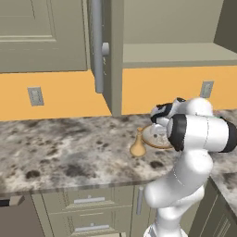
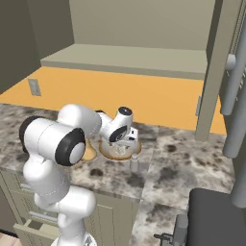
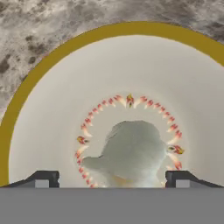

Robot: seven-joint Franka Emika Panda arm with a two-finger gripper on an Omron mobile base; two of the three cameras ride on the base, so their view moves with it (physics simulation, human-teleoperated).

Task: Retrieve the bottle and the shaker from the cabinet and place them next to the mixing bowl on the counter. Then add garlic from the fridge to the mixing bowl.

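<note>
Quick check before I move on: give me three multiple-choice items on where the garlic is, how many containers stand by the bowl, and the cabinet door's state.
1. The garlic lies:
A. in the bowl
B. on the cabinet shelf
C. on the counter

2. Containers standing beside the bowl:
A. none
B. one
C. two

3. The cabinet door is:
A. shut
B. swung open
C. taken off

Answers:
1 A: the hand view shows the pale garlic on the floor of the bowl.
2 C: the bottle and the shaker flank it.
3 B: the cabinet door stands edge-on, baring the shelf.
</note>
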